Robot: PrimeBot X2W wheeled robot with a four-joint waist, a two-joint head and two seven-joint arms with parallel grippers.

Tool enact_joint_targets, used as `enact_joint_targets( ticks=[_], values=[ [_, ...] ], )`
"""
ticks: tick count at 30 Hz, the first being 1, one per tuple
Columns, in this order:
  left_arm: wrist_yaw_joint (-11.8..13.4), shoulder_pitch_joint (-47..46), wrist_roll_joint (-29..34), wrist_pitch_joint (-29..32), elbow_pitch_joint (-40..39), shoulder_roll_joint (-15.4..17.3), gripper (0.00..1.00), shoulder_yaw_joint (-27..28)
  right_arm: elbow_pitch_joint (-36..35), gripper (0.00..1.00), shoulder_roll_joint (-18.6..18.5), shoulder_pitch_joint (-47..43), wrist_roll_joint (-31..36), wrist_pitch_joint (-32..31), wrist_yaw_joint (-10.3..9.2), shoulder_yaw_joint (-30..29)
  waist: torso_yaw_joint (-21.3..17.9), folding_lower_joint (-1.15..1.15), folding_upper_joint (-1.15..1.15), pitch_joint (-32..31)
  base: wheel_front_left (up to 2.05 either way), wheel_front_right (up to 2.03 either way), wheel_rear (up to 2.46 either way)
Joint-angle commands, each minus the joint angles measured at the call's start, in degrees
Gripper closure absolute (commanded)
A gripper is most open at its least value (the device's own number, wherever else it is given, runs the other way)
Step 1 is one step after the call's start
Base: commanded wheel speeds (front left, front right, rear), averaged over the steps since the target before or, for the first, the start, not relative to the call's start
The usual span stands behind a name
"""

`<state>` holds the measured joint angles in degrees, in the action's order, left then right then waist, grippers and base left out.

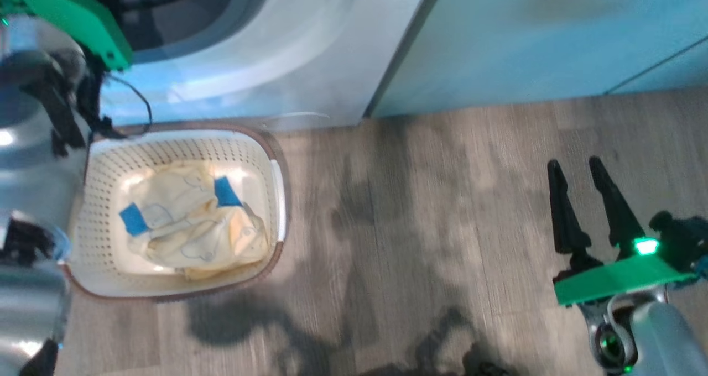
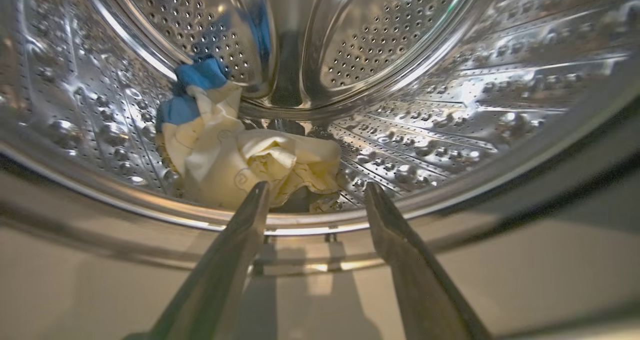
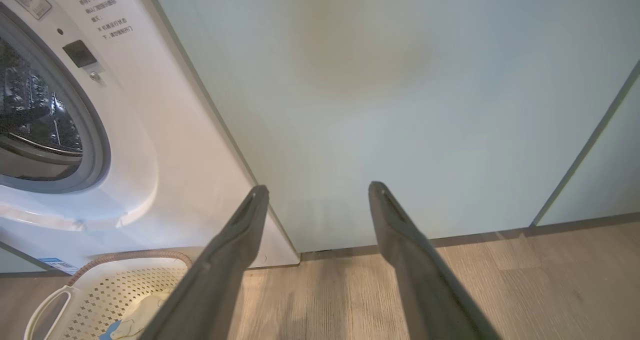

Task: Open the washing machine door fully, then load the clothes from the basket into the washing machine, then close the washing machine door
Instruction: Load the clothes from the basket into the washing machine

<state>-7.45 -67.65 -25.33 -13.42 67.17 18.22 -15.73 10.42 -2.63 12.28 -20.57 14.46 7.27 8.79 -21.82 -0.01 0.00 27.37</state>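
The white washing machine (image 1: 287,50) stands with its drum mouth uncovered; the washing machine door is out of view. My left gripper (image 2: 317,186) reaches into the steel drum (image 2: 410,55), open and holding nothing. Just beyond its fingertips lies a pale yellow garment with blue patches (image 2: 235,155). On the floor before the machine sits the cream basket (image 1: 102,171), with more of the clothes (image 1: 193,221) piled inside. My right gripper (image 1: 575,164) hovers over the floor far to the right, open and empty, pointing at the green cabinet. The basket (image 3: 95,290) also shows in the right wrist view.
Pale green cabinet panels (image 3: 400,105) stand right of the machine. Wood-look floor (image 1: 420,226) stretches between the basket and my right gripper. My left arm with its green bracket (image 1: 77,16) crosses in front of the machine at the upper left.
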Motion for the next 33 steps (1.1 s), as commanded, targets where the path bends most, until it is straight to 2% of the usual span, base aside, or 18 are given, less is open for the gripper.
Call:
enact_joint_targets(
  ticks=[1,7,14,24,33],
  values=[
    [-0.02,-0.30,-0.28,-0.63,-1.85,2.57,0.00,0.41,-1.44,0.00,-0.55,-1.00,0.27,0.54,0.22,0.52,1.34,0.01,0.00,-2.35,0.00,0.00,0.00],
    [-0.03,9.32,-2.54,-1.51,-7.54,3.19,0.00,1.57,-1.38,0.00,-1.63,-3.56,0.63,0.54,0.22,-0.39,2.94,0.01,0.00,-7.48,0.00,0.00,0.00],
    [1.40,23.20,-2.67,-1.56,-22.23,3.27,0.00,7.06,-2.02,0.00,-2.27,-5.74,1.20,0.54,0.22,-2.15,4.78,0.01,0.00,-11.96,0.00,0.00,0.00],
    [3.22,45.21,-1.71,-1.57,-37.83,-0.76,0.00,15.45,-2.45,0.00,-2.26,-10.40,2.38,0.54,0.22,-5.01,6.20,0.01,0.00,-18.90,0.00,0.00,0.00],
    [3.90,57.03,0.57,-1.57,-44.93,-3.71,0.00,18.68,-3.32,0.00,-2.65,-12.48,3.04,0.54,0.22,-4.95,7.72,0.01,0.00,-23.00,0.00,0.00,0.00]
  ],
)
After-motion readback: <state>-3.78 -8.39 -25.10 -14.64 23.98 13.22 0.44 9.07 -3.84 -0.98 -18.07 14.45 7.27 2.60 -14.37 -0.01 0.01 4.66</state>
